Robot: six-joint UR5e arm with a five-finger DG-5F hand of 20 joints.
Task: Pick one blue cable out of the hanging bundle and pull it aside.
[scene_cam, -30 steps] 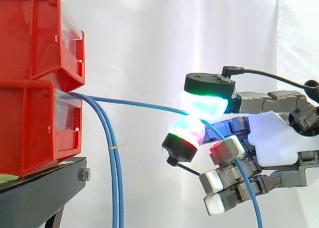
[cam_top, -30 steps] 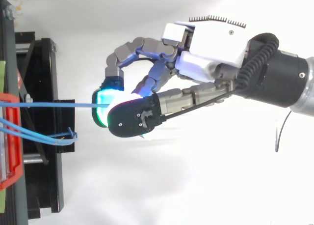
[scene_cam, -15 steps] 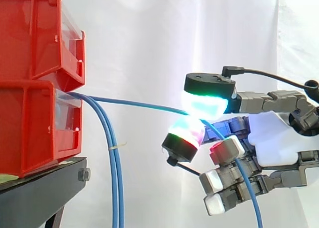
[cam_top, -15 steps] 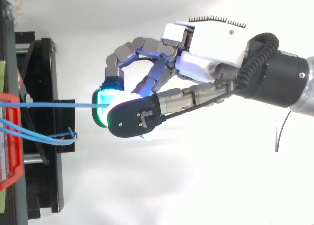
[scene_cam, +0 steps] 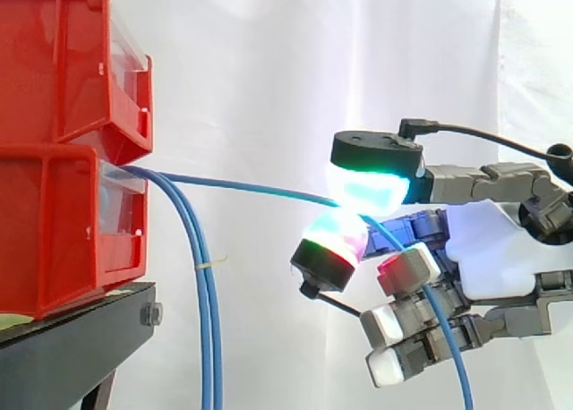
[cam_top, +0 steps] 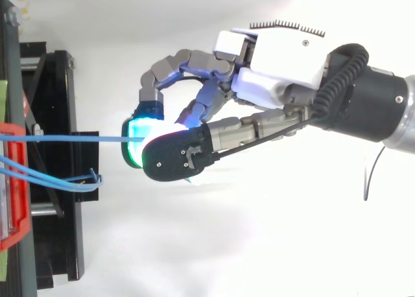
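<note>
Side and top views of one moment. Two stacked red bins (scene_cam: 63,150) rest on a black stand (scene_cam: 72,347) before a white curtain (scene_cam: 269,52). The hand (scene_cam: 501,249) sits at 3 o'clock from the bins in the side view, well apart from them.

The fingers (scene_cam: 372,191) are closed in a pinch. A cyan-green glowing pad above and a pink-red pad just below it, at 7 o'clock, meet on a single blue cable (scene_cam: 242,186). The other fingers curl beneath the palm and grip nothing that can be made out.

The pinched cable leaves the mouth of the lower bin and runs nearly level toward 3 o'clock, up to the pads. Beyond the pinch it drops toward 5 o'clock, crosses in front of the curled fingers and leaves the picture at the bottom edge.

The hanging bundle (scene_cam: 204,320) of remaining blue cables comes out of the same bin mouth. It bends over and falls toward 6 o'clock, close to the stand and apart from the hand.

From above, the pinched cable (cam_top: 78,139) is a straight line from the bin to the pads, with the bundle looped at 6 o'clock from it.
</note>
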